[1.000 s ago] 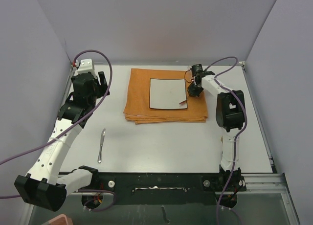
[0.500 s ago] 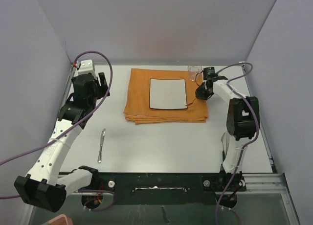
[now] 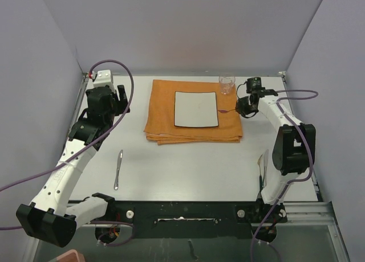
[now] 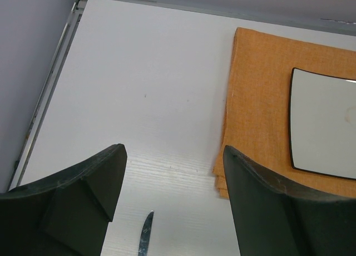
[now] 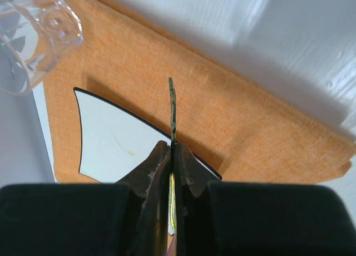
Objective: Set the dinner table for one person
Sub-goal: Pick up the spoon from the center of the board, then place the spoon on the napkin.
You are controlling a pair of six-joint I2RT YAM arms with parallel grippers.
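The large flat matte white dinner table (image 3: pixel 188 165) is plain, apart from a tiny grey speck or two in the left wrist view. The folded orange cloth (image 3: pixel 162 111) is an even orange with a fine woven grain. The small square white plate (image 3: pixel 196 109) has a thin black line round its rim and a faint brownish smudge. The clear glass tumbler (image 3: pixel 227 84) is colourless, with a cut leaf-like pattern. The slim metal knife (image 3: pixel 118 168) is silver-grey. The thin edge-on utensil (image 5: pixel 173 108) looks dark green at its tip and yellow-green lower down, and pinkish from above. The robot arms (image 3: pixel 68 168) are white with black joints and black fingers (image 4: pixel 83 195). Their cables (image 3: pixel 114 61) are purple, and the walls (image 3: pixel 182 28) are pale lilac-grey.
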